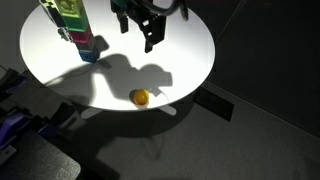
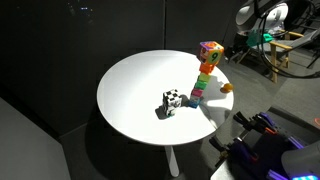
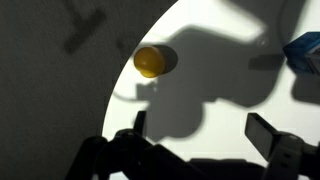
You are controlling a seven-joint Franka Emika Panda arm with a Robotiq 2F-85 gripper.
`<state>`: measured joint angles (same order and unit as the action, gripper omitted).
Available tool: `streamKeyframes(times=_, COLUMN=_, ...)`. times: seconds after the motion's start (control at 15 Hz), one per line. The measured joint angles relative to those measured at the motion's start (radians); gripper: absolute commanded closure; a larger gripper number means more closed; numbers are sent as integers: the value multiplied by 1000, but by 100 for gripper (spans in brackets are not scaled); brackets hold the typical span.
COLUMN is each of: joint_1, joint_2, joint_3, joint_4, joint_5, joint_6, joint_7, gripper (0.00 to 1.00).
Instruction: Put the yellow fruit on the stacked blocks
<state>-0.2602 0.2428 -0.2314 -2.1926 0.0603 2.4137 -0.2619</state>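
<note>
While the end effector hangs spread, the yellow fruit lies apart from the stacked blocks.

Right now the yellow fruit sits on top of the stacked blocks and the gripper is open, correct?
No. The yellow fruit lies on the table near its edge, apart from the stacked blocks, as an exterior view shows. The gripper is open.

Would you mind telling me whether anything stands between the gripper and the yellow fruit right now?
Nothing visible does. In the wrist view the open gripper hangs above the table, and only bare, shadowed tabletop lies between it and the yellow fruit near the table's edge.
</note>
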Motion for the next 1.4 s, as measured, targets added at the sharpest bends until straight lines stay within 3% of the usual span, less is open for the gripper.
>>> streamKeyframes(times=0.33, joint_1=-43, joint_2=65, joint_3=30, joint_4=57, joint_5=74, joint_6=18, joint_7=-90, gripper=0)
streamKeyframes(times=1.4, joint_1=-55, joint_2=127, joint_3=43, joint_4=81, joint_5=74, joint_6=37, joint_7=-95, gripper=0)
